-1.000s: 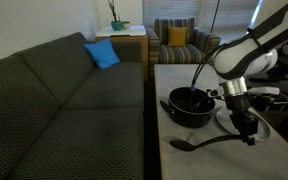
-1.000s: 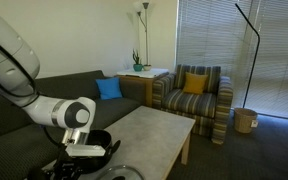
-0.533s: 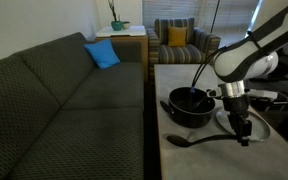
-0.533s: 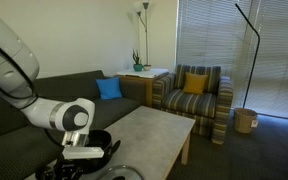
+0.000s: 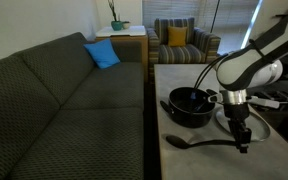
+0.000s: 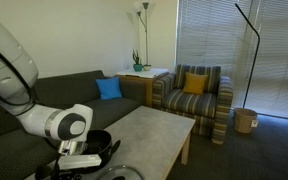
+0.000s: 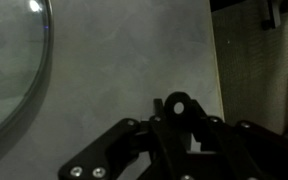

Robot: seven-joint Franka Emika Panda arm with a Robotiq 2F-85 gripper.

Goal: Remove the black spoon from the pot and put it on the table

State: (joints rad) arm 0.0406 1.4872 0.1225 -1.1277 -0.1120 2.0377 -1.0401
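And the gripper (image 5: 242, 141) is low over the table (image 5: 184, 80), wrist tilted over the stone-grey top. The black spoon (image 5: 199, 142) is held with its handle end up off the surface. Its oval bowl is out on the far side from the gripper, and the slim handle runs back in under the fingers. It is out of the pot (image 5: 189, 108) (the job's first half looks done), which sits just beside the gripper and behind the spoon's shaft.

In the wrist view it's dark, but the black linkages draw in to the middle. The rounded handle tip (image 7: 176, 103), with a small hole in it, pokes out just ahead of them. My read is the pincer is clamped on the very end of the handle, not released yet.

How will it handle? It looks light and stiff, probably plastic or nylon, smooth and a touch slippery. Held at the extreme end, that long shaft can swing or twist in the pads, so a hold nearer the middle would be steadier. When it rests on the table, it should stay put once freed.

The glass lid (image 7: 9, 60) curves in on one side of the gripper, close by. The table edge runs on the other side, with carpet beyond. Plenty of bare table sits right under the fingers.
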